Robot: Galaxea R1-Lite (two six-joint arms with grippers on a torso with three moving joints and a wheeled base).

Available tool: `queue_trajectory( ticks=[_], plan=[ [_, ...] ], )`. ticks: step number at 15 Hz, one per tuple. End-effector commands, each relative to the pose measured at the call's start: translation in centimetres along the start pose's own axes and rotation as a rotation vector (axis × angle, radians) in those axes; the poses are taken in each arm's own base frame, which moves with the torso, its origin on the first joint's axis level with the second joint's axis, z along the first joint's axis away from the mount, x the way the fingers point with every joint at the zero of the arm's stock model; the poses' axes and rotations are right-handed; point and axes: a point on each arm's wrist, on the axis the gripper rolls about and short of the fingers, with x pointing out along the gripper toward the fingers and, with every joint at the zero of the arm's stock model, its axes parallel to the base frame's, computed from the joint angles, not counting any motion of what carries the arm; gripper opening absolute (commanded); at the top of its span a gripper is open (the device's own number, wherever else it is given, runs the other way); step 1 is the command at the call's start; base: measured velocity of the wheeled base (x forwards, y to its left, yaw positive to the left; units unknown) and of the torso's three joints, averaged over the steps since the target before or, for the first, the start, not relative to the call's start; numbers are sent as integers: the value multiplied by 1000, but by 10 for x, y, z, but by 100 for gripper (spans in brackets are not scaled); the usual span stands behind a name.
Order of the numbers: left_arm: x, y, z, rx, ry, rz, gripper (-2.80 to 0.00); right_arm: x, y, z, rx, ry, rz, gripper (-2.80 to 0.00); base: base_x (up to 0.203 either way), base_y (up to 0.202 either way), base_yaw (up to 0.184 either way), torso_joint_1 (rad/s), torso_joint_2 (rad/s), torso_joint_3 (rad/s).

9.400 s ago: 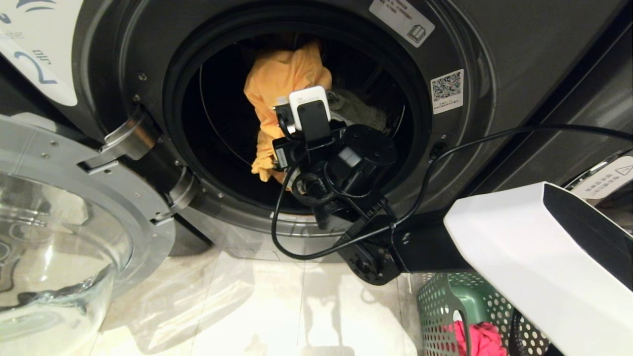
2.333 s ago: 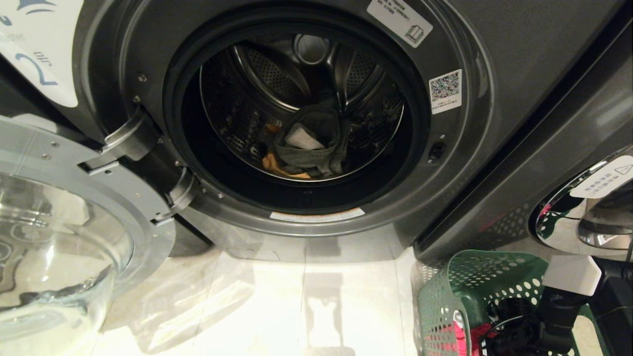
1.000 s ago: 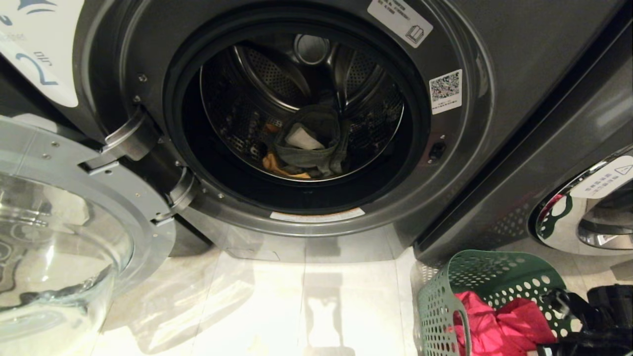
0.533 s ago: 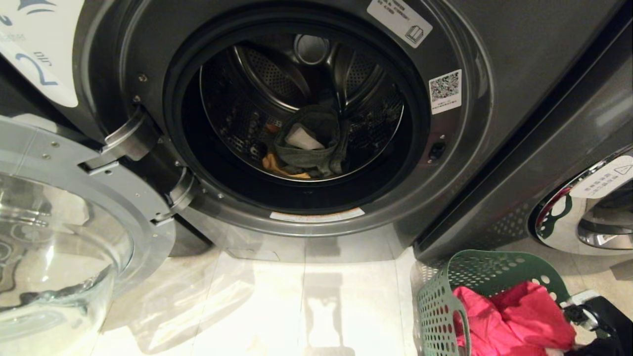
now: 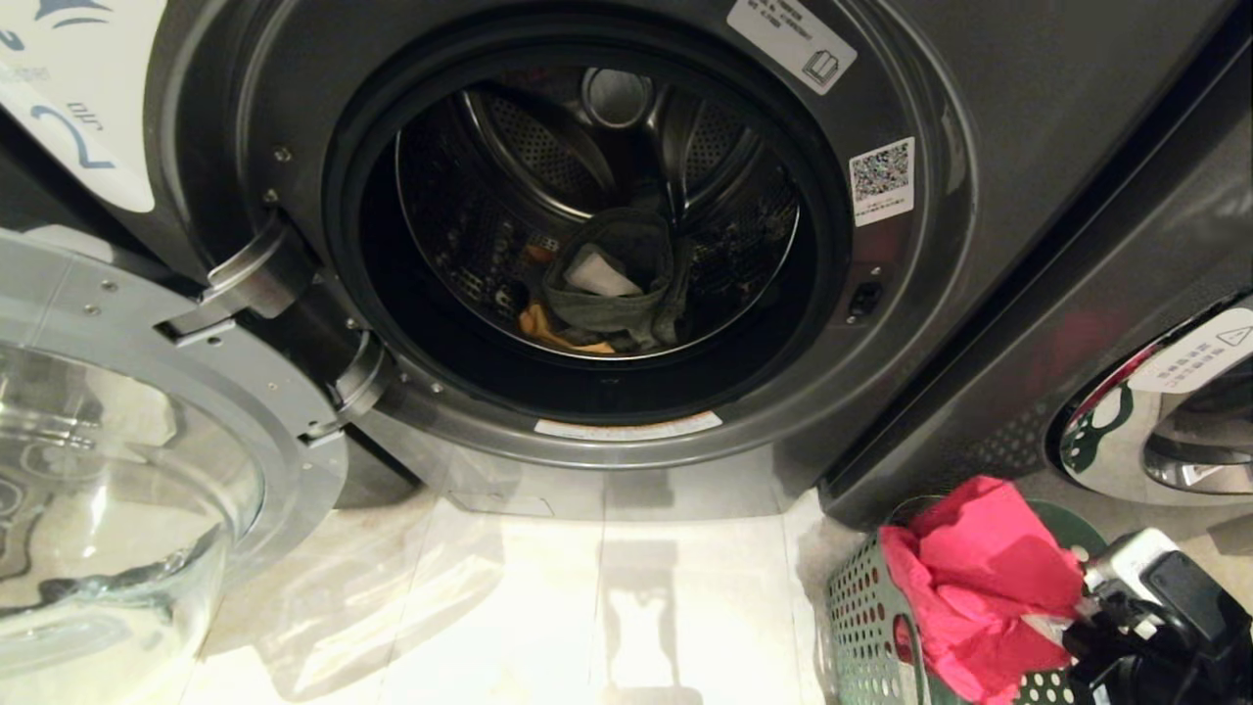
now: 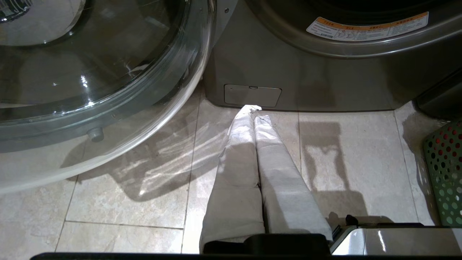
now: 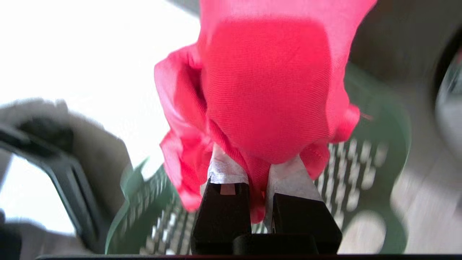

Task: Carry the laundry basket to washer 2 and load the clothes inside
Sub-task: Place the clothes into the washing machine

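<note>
Washer 2 point(image 5: 979, 108) stands with its round opening facing me and the blue "2" label point(image 5: 69, 127) at the upper left. In its drum lie a grey garment point(image 5: 612, 284) and a mustard yellow one point(image 5: 548, 331). At the lower right my right gripper point(image 5: 1062, 617) is shut on the pink-red garment point(image 5: 979, 578), which hangs bunched just above the green laundry basket point(image 5: 861, 617). In the right wrist view the cloth point(image 7: 267, 83) is pinched between the taped fingers point(image 7: 227, 169) over the basket point(image 7: 364, 169). My left gripper point(image 6: 254, 112) is shut and empty, low over the floor before the washer.
The washer's glass door point(image 5: 117, 460) stands swung open at the left, over the tiled floor point(image 5: 587, 607). Another washer's chrome-rimmed door point(image 5: 1155, 431) is at the right, just behind the basket. The basket's edge point(image 6: 445, 173) shows in the left wrist view.
My right gripper has risen out of the basket, lifting the pink-red garment above its rim. Earlier the yellow garment was put into the drum. The left arm has not moved.
</note>
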Motion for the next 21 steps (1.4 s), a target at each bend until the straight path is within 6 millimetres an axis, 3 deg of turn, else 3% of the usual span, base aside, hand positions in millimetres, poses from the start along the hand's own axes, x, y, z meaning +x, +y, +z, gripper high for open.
queue_trajectory(
  ticks=[1,5,10,12,17,21],
  plan=[
    [0,0,0,0,-1,1,-280,-8,3,11,-31,-95,-8,-280,0,0,0,0,0,0],
    [0,0,0,0,-1,1,-280,-25,8,30,-73,-262,4,-280,0,0,0,0,0,0],
    [0,0,0,0,-3,1,-280,-37,37,48,-132,-412,193,-280,0,0,0,0,0,0],
    [0,0,0,0,-2,-1,-280,-40,50,65,-145,-474,235,-280,0,0,0,0,0,0],
    [0,0,0,0,-1,1,-280,-30,82,133,-102,-594,232,-280,0,0,0,0,0,0],
    [0,0,0,0,-2,1,-280,-4,106,161,-82,-596,241,-280,0,0,0,0,0,0]
  ],
)
